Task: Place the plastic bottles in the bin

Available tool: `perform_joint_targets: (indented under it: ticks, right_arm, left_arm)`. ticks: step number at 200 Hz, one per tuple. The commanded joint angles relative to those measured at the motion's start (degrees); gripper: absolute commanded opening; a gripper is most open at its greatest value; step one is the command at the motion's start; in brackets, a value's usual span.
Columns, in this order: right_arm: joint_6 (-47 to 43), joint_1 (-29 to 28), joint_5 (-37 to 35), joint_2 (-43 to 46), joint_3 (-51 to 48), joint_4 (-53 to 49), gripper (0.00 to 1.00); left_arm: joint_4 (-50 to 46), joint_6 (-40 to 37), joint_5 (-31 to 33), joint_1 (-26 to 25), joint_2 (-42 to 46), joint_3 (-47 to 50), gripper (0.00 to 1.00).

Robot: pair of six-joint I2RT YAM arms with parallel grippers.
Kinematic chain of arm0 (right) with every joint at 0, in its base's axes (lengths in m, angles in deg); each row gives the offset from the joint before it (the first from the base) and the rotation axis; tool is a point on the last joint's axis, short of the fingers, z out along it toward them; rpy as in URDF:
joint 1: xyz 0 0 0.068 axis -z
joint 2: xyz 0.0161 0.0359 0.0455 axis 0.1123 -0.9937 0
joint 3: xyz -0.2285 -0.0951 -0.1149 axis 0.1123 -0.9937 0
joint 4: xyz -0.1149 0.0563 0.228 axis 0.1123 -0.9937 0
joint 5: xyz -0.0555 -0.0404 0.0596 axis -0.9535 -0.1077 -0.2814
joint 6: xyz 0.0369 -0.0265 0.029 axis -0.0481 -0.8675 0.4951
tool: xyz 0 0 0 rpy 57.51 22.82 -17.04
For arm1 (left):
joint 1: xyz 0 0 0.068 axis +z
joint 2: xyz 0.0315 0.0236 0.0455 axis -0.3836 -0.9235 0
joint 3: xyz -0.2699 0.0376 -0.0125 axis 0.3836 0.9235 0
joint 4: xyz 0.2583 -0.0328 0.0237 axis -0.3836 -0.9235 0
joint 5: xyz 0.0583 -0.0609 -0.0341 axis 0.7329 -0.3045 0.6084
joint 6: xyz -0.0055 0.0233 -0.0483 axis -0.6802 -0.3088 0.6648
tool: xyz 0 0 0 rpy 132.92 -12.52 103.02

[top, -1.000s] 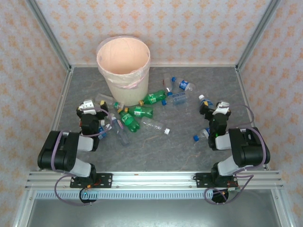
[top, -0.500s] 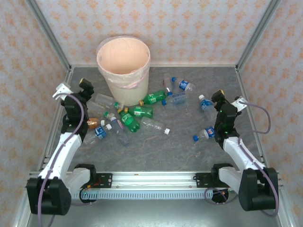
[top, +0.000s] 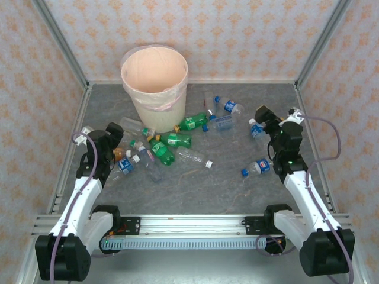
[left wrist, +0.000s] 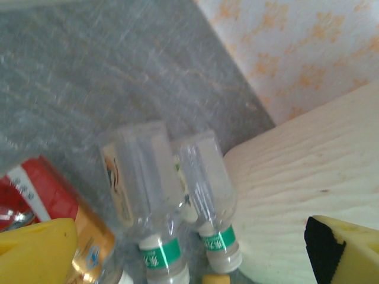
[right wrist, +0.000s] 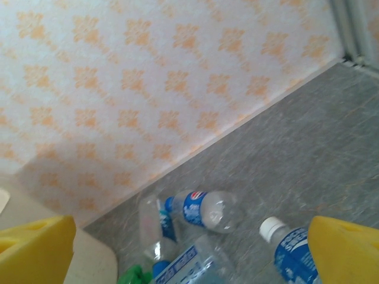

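Observation:
The cream bin (top: 154, 83) with its pinkish liner stands at the back left. Several plastic bottles lie scattered in front of it: green ones (top: 192, 123), clear ones (top: 192, 157) and blue-labelled ones (top: 257, 167). My left gripper (top: 112, 134) is open just left of the cluster. In the left wrist view it (left wrist: 189, 257) points at two clear bottles with green neck bands (left wrist: 145, 195), which lie beside the bin wall (left wrist: 296, 189). My right gripper (top: 268, 120) is open over the right-hand bottles. Its wrist view (right wrist: 189, 254) shows a blue-labelled bottle (right wrist: 204, 210) ahead and a white-capped one (right wrist: 290, 251) by the right finger.
Patterned walls and metal frame posts enclose the grey table (top: 195, 189). An orange-and-red labelled bottle (left wrist: 41, 195) lies by my left finger. The near strip of the table in front of the arm bases is bare.
Both arms are still reached out over the table. The left gripper rose a little beside the left bottle cluster; the right gripper rose more. No bottle moved.

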Motion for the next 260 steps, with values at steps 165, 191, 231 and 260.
perform_joint_targets:
  ticks: [165, 191, 231, 260]
  right_arm:
    - [-9.86, -29.67, -4.74, 0.11, 0.06, -1.1, 1.0]
    - [-10.0, -30.01, -5.52, -0.35, 0.12, -1.08, 1.0]
    - [-9.92, -30.44, -5.48, -1.3, 0.31, -0.54, 1.0]
    - [-9.92, -30.89, -5.36, -2.17, 0.75, -1.22, 1.0]
  left_arm:
    - [-35.38, 31.85, -4.42, 0.27, 3.42, 0.13, 0.86]
    - [-34.69, 33.24, -4.78, 0.18, 2.71, 1.56, 0.85]
    - [-30.53, 34.35, -3.94, 0.19, 0.92, 4.38, 0.85]
    - [-26.71, 34.76, -2.28, 0.29, -2.48, 4.9, 0.85]
